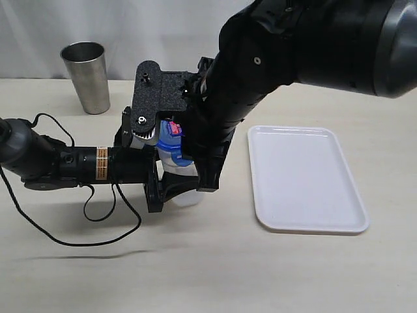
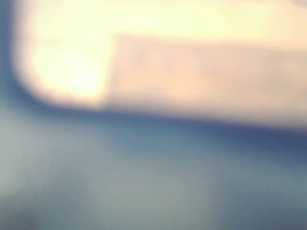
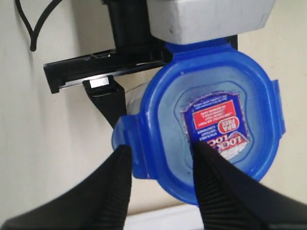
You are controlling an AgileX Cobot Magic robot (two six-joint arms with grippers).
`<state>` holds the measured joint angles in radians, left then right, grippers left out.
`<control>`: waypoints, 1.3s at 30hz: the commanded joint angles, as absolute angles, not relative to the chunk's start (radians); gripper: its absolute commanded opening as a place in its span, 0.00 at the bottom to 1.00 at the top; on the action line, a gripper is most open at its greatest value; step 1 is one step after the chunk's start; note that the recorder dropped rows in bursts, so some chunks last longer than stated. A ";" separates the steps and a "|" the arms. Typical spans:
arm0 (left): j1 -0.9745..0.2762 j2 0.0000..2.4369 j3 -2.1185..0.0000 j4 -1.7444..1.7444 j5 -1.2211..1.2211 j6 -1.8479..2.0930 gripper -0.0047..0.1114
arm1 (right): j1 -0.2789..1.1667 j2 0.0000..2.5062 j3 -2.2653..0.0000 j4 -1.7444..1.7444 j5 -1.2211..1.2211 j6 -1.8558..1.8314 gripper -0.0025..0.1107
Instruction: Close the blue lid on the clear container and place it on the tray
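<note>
The left arm [image 1: 78,163] lies low and level, the left gripper [image 1: 168,188] clamped on the clear container [image 1: 186,197]. The right arm [image 1: 293,45] bends down from above, the right gripper [image 3: 159,149] with its jaws apart.

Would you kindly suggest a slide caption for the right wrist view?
Open right gripper straddling one flap of the blue lid, which sits atop the clear container.

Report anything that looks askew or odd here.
Nothing spilled or broken. The blue lid sits on the clear container, but two flaps flare outward, unlatched, one between the right gripper's open fingers. The left wrist view is only blur.
</note>
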<state>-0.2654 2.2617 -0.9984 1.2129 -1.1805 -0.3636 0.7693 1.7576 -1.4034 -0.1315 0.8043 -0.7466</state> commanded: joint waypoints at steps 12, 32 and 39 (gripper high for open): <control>-0.267 2.251 -1.003 1.218 -1.210 -0.372 0.04 | 0.770 1.897 -1.400 -0.148 0.814 -0.792 0.37; -0.267 2.251 -1.003 1.263 -1.221 -0.234 0.04 | 0.770 1.878 -1.400 -0.080 0.781 -0.729 0.37; -0.267 2.251 -1.003 1.296 -1.221 -0.066 0.04 | 0.770 1.746 -1.406 0.075 0.806 -0.778 0.37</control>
